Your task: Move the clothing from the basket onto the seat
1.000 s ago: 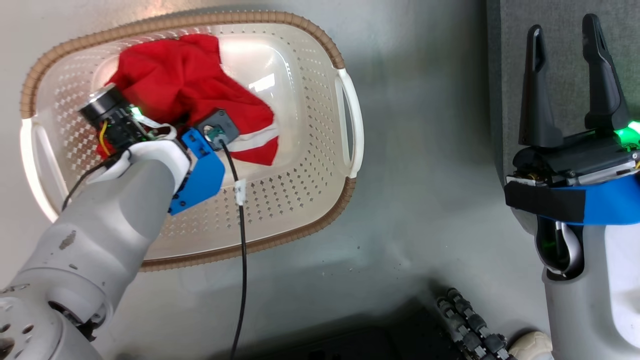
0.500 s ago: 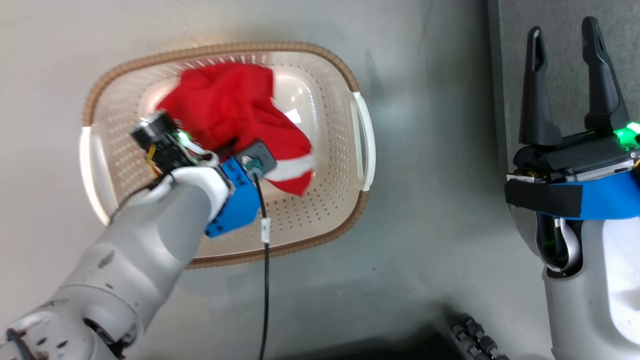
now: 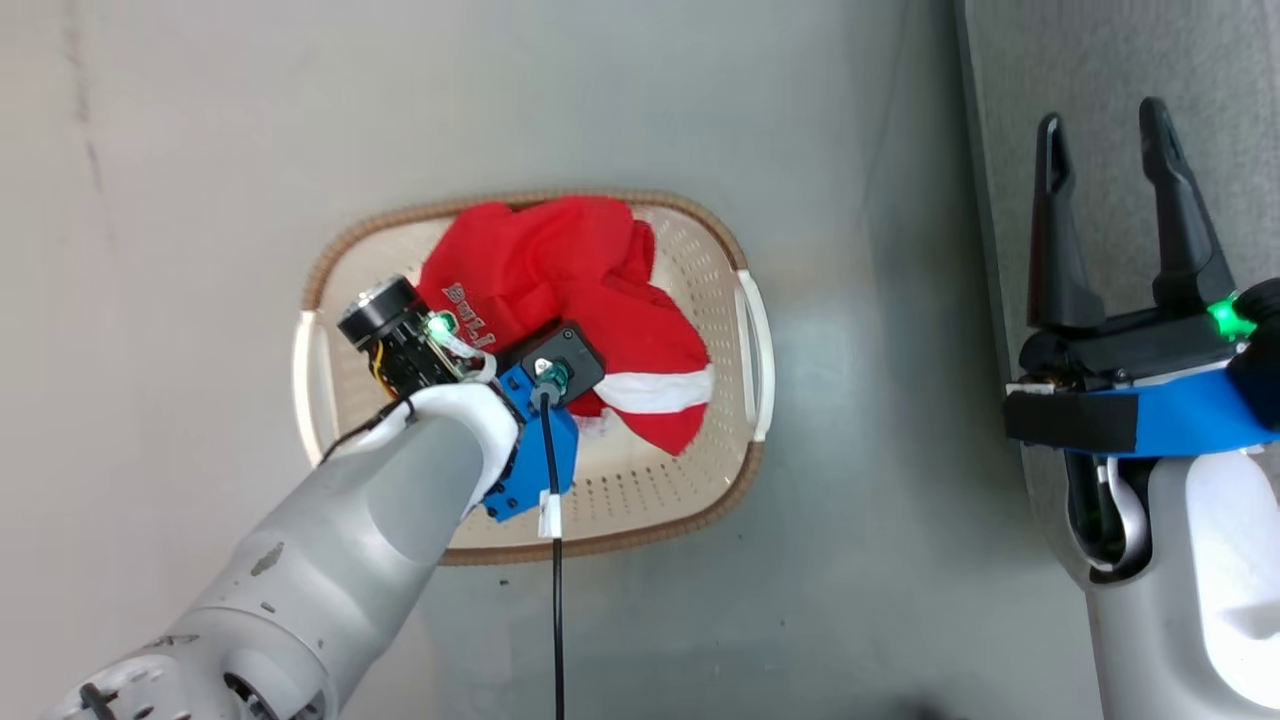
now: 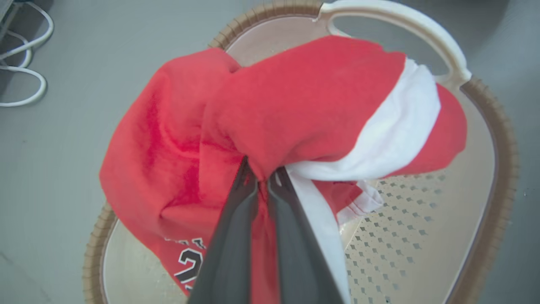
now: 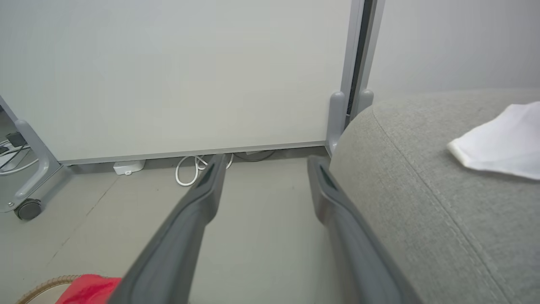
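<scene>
The left gripper (image 4: pixel 261 175) has its jaws pinched tight on the red jersey (image 4: pixel 295 105), which is bunched over the basket (image 4: pixel 506 139). It should lift until the hem clears the rim, then swing across to the grey seat (image 5: pixel 422 202). The right gripper (image 3: pixel 1100 115) hovers with its jaws wide and empty.

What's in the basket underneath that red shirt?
Beside the red jersey, which the left gripper is pinching, the basket shows bare perforated plastic. Whatever lies directly beneath the bunched cloth is covered, so I cannot tell if more clothing is there.
</scene>
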